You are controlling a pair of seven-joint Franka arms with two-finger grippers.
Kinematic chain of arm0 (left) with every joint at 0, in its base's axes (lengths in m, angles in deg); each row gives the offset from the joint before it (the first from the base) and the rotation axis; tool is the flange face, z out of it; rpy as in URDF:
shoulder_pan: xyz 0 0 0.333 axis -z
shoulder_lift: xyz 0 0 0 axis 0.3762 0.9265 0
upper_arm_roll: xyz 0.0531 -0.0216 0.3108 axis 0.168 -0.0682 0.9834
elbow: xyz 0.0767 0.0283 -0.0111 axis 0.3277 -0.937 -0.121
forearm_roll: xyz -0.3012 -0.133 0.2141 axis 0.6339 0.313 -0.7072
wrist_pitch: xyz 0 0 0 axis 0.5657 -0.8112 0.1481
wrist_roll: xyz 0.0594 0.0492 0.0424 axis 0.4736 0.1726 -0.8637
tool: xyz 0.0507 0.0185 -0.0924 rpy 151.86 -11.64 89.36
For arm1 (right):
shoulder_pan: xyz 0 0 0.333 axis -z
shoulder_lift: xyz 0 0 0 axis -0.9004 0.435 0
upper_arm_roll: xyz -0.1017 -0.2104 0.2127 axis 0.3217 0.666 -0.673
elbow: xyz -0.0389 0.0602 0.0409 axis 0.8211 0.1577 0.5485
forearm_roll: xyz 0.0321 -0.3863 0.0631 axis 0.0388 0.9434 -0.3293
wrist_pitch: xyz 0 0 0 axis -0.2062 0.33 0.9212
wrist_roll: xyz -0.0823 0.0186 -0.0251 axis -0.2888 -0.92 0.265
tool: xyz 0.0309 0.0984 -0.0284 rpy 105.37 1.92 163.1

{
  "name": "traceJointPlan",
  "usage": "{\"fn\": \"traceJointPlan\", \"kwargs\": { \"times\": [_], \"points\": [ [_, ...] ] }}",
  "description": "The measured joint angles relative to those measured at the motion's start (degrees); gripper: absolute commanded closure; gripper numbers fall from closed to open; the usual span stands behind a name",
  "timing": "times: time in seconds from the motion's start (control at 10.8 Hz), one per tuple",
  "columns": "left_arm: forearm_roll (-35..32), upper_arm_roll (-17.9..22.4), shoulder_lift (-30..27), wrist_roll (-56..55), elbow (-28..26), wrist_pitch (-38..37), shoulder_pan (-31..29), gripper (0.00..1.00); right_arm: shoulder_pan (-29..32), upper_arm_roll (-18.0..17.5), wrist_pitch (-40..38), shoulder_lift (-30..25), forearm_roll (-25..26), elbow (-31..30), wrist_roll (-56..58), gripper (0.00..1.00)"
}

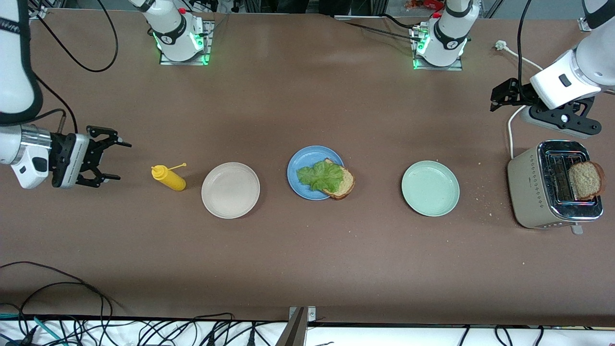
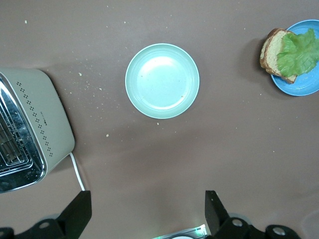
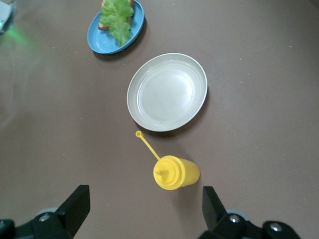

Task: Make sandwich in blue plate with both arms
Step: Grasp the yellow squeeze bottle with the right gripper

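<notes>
**A:** so where's the sandwich at? The blue plate (image 1: pixel 301 163) is sitting dead centre of the front frame, and the bread slice (image 1: pixel 340 181) is hanging off its lower right edge with the lettuce leaf (image 1: pixel 319 176) lying on top. No top slice yet.

**B:** yeah, the second slice (image 1: pixel 584 180) is poking out of the toaster (image 1: pixel 531 192) at the right edge of the frame. Left gripper (image 1: pixel 499 96) is hovering just above that in the picture, jaws spread and holding nothing. I'm guessing it's going for the toast.

**A:** tips? I'd be pinching the slice across its flat faces and lifting straight up so it isn't snagging the slot.

**B:** agreed, and aiming for the lettuce, not the plate centre, since the bottom slice is sitting off-centre.

**A:** right gripper (image 1: pixel 108 163)?

**B:** on the move mid-left, released and empty, next to the mustard bottle (image 1: pixel 169 178) and beige plate (image 1: pixel 230 190). Green plate (image 1: pixel 430 188) is bare.
</notes>
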Motion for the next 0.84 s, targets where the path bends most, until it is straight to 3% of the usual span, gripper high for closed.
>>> {"fn": "traceJointPlan", "kwargs": {
  "times": [0.28,0.65,0.84],
  "points": [
    [0.0,0.0,0.0,0.0,0.0,0.0,0.0,0.0,3.3,2.6,-2.9,5.7,-7.0,-0.2,17.2,0.0],
    [0.0,0.0,0.0,0.0,0.1,0.0,0.0,0.0,7.8,3.0,-3.8,16.6,-19.0,-0.4,44.3,0.0],
    [0.0,0.0,0.0,0.0,0.1,0.0,0.0,0.0,8.0,2.9,-3.8,20.5,-23.0,-0.3,51.5,0.0]
  ]
}}
